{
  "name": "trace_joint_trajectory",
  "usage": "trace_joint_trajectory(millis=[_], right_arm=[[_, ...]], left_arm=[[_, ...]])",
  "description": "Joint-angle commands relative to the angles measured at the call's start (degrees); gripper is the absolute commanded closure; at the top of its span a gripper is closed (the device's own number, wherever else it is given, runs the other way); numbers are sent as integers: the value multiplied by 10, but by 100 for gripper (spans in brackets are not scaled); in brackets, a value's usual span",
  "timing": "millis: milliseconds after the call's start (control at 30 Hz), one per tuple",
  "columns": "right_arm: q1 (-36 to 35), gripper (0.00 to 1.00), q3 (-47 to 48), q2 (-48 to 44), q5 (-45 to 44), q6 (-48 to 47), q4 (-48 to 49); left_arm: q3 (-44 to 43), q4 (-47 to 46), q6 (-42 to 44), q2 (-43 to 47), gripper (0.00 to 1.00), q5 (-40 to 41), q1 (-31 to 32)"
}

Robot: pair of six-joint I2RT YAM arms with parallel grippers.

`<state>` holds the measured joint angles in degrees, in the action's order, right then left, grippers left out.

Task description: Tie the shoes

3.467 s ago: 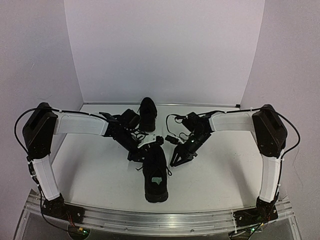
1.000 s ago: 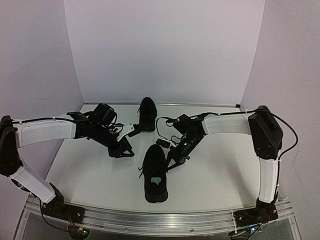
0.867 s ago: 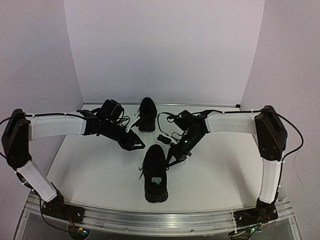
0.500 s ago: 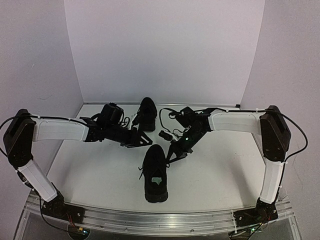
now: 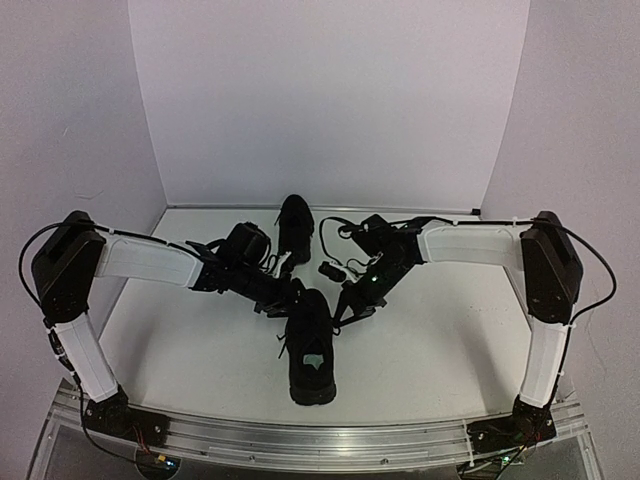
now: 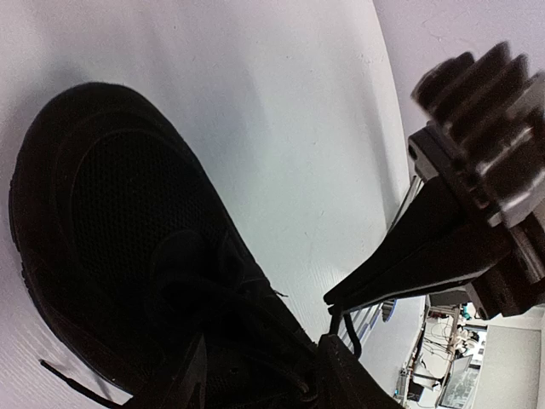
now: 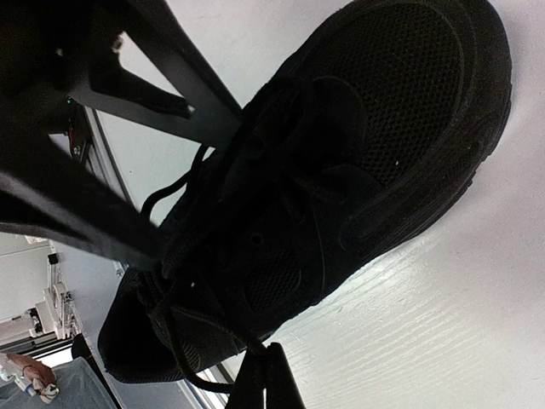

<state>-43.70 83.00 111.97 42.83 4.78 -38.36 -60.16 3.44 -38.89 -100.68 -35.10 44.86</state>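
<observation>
Watching my left tool (image 6: 266, 379) gape astride the near shoe (image 5: 312, 338), label (image 5: 316, 362) inside; right tool (image 7: 264, 379) pinches its lace (image 6: 344, 324).

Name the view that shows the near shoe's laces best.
Right wrist: the laces cross mid-frame, close up. Left wrist shows mainly the toe; top external shows them tiny, black on black.

A white table (image 5: 450, 340) is closed in by plain white walls (image 5: 330, 100) from 9 o'clock round through 12 to 3. An aluminium rail (image 5: 320, 432) runs along its edge at 6 o'clock. The right arm's small black wrist camera shows just toward 12 o'clock from the table's middle.
</observation>
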Motion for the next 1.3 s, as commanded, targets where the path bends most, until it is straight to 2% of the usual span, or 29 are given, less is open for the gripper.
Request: trace_joint_trajectory(millis=[0,467,667,867,1067,1267], right_arm=[[0,100,-9,-33,-7,-3,7],[0,100,-16,-38,-7,-4,15],[0,100,-17,-39,-4,-4,18],[0,100,-16,-37,-1,-5,18],[0,100,-22,-42,-4,-5,18],[0,100,-22,-42,-5,-4,18]], left_arm=[[-25,1,5,2,54,-16,10],[-32,-15,2,-1,42,-16,40],[-47,1,15,-6,47,17,40],[-81,3,32,-31,53,15,41],[-95,17,44,-43,65,22,40],[-99,29,50,-51,66,4,40]])
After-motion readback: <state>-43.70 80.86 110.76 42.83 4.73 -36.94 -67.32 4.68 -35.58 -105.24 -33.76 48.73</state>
